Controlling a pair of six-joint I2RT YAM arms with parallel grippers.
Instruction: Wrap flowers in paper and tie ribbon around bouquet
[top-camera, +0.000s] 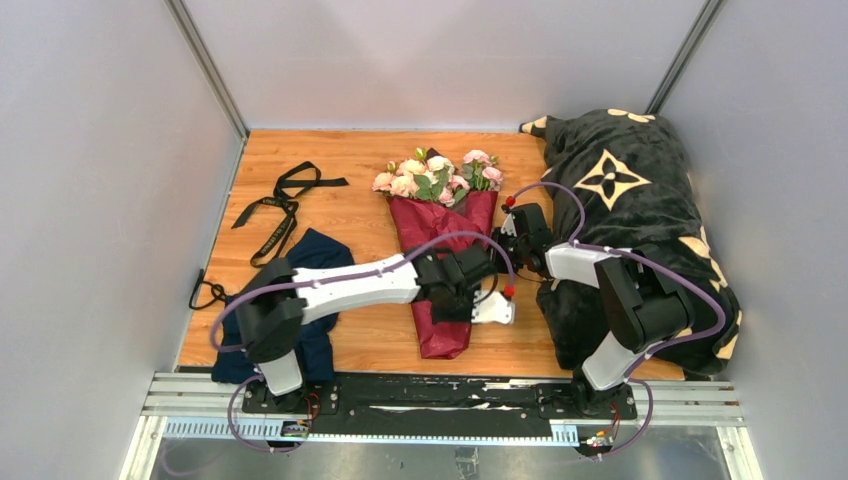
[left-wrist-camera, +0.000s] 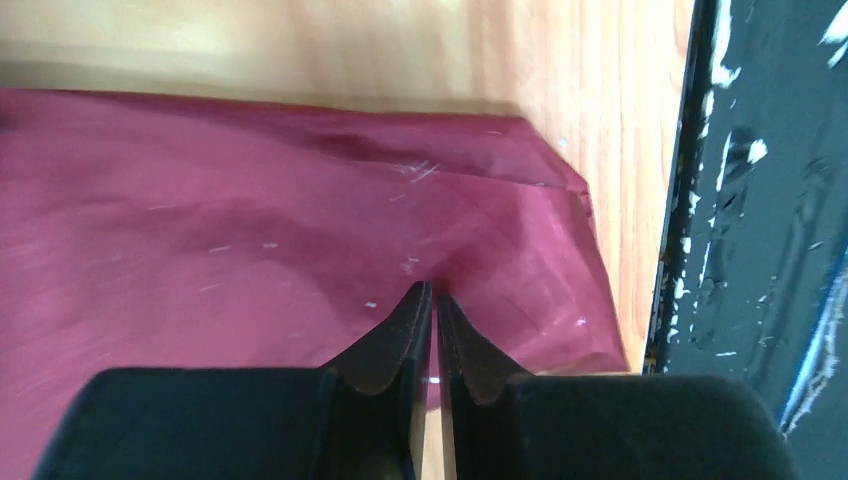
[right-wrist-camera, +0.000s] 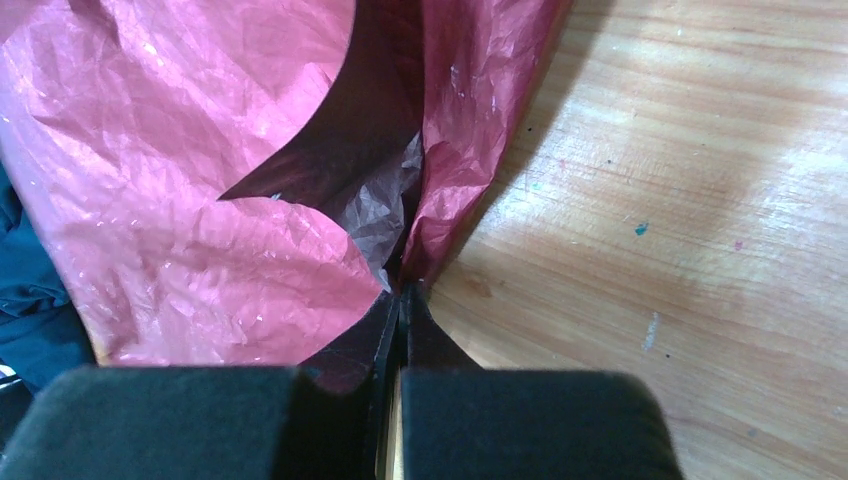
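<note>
**Right tool pinches the red paper**

From above, I see the bouquet (top-camera: 425, 220) lying mid-table, flowers (top-camera: 437, 178) at the far end. The ribbon (top-camera: 275, 210) lies far left. A blue cloth (top-camera: 322, 250) sits near it. A black blanket (top-camera: 620, 190) crowds the right.
Left wrist: my left gripper (left-wrist-camera: 434, 290) is nearly closed, empty above the paper (left-wrist-camera: 250, 250).
Right wrist: my right gripper (right-wrist-camera: 402, 290) is pressed together on a paper fold.

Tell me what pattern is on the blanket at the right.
The blanket is black with cream flower-like star motifs. It shows best in the top view.
</note>
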